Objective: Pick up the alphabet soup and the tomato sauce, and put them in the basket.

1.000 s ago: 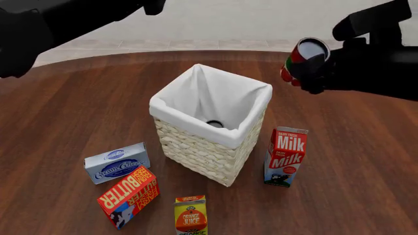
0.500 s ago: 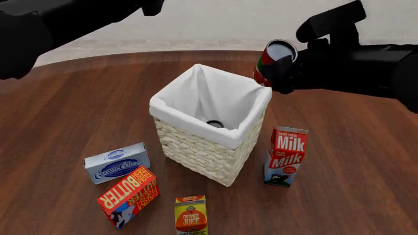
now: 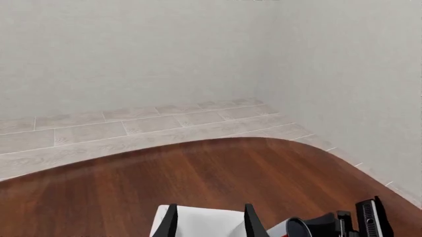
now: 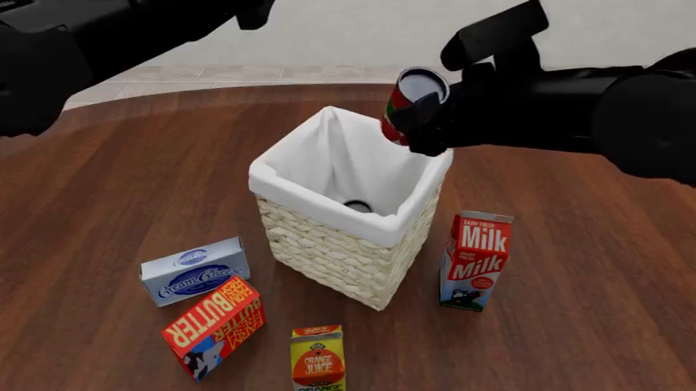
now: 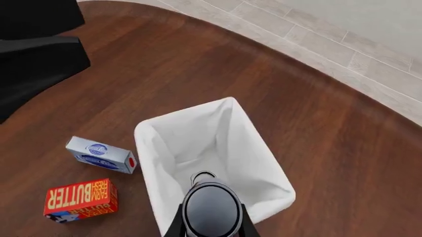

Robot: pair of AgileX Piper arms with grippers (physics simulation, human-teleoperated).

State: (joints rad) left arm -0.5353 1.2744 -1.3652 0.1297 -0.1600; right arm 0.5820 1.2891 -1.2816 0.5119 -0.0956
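My right gripper [image 4: 422, 122] is shut on the tomato sauce [image 4: 410, 104], a tilted red, white and green can with a grey top [image 5: 211, 210]. It hangs over the far right corner of the basket [image 4: 326, 244], a cream wicker one with white lining [image 5: 165, 148]. Deep inside the basket lies the alphabet soup [image 4: 358, 206], showing only its grey top [image 5: 203, 177]. My left gripper [image 3: 210, 210] hovers high at the back left, open, with nothing between its fingers [image 3: 170, 222]. The left wrist view catches the basket's lining [image 3: 197, 224] and the held can [image 3: 293, 229].
In front of the basket stand a cream cheese box [image 4: 194, 271], a butter box [image 4: 214, 326] and an orange juice carton [image 4: 318, 358]. A milk carton [image 4: 477, 261] stands to the basket's right. The table's rounded far edge meets a tiled floor.
My right gripper has carried the tomato sauce leftward, from beside the basket to above its far right corner. The left arm has stayed put.
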